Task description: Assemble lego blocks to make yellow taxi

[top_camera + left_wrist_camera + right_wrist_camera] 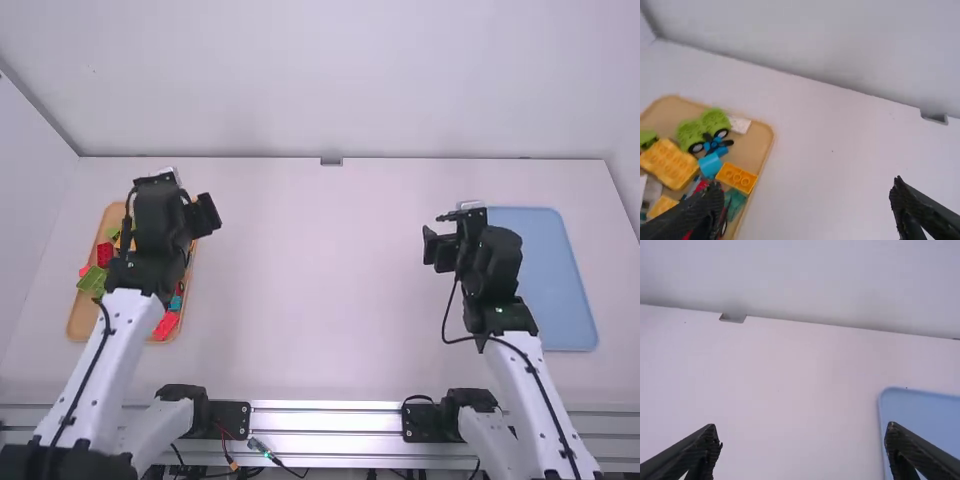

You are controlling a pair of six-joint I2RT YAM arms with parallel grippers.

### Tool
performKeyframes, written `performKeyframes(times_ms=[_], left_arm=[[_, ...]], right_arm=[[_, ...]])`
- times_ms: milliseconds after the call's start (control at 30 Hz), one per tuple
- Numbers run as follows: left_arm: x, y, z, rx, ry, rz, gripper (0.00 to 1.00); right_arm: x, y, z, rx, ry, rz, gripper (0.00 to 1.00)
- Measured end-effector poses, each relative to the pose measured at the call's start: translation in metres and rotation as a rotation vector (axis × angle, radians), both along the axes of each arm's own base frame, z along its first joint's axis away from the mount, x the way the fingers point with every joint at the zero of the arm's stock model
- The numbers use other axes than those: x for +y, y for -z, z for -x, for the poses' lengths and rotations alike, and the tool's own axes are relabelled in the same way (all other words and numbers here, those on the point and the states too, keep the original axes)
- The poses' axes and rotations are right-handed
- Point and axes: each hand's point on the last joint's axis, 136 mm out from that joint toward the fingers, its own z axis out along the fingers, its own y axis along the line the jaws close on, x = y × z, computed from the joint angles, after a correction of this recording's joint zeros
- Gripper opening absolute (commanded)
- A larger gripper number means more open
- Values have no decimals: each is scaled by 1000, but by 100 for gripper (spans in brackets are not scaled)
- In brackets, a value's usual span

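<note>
Orange, green and red blocks (pixel 736 178) are lying jumbled in a tray (pixel 753 147), frame left; left gripper (pixel 210 215) and right gripper (pixel 430 248) are hanging open.

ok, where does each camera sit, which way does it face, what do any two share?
High: fixed above and behind, facing forward and down at the table; left arm and right arm show.
Left wrist: faces the table's far edge and tan tray of blocks; left gripper shows, open.
Right wrist: faces the far edge and blue tray; right gripper shows, open.
Shared: high/left wrist, tan tray; high/right wrist, blue tray; both wrists, far-edge notch.
</note>
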Motion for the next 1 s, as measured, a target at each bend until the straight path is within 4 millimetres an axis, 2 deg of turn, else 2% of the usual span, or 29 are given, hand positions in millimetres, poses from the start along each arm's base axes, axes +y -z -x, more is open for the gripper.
performKeyframes(times_ms=[100, 133, 167, 233, 300, 333, 467, 567, 600, 733, 767, 900, 1000], left_arm=[[26, -3, -12, 59, -121, 57, 94], [28, -3, -13, 63, -127, 60, 94], [44, -3, -22, 94, -194, 92, 96], [60, 0, -32, 134, -256, 128, 97], [83, 12, -45, 200, -342, 180, 98], [84, 13, -46, 203, -348, 184, 98], [121, 45, -60, 317, -508, 276, 99], [140, 63, -64, 358, -567, 327, 99], [151, 75, -66, 377, -598, 364, 99], [173, 101, -64, 411, -645, 440, 100], [182, 113, -60, 427, -667, 473, 100], [197, 135, -55, 455, -681, 534, 99], [201, 150, -53, 480, -671, 563, 99]], right_arm=[[1, 1, -7, 10, -8, 0, 94], [1, 1, -8, 11, -8, 0, 94], [2, 0, -11, 16, -12, 0, 95], [3, 1, -14, 21, -16, -2, 97], [3, 2, -16, 28, -18, -4, 98], [3, 2, -17, 29, -18, -4, 98], [4, 6, -19, 44, -17, -13, 99], [4, 6, -20, 45, -17, -15, 99], [4, 5, -20, 44, -16, -16, 99], [4, 5, -20, 44, -17, -17, 99], [5, 4, -20, 42, -19, -15, 99], [4, 5, -20, 43, -17, -16, 99], [4, 5, -20, 43, -17, -17, 99]])
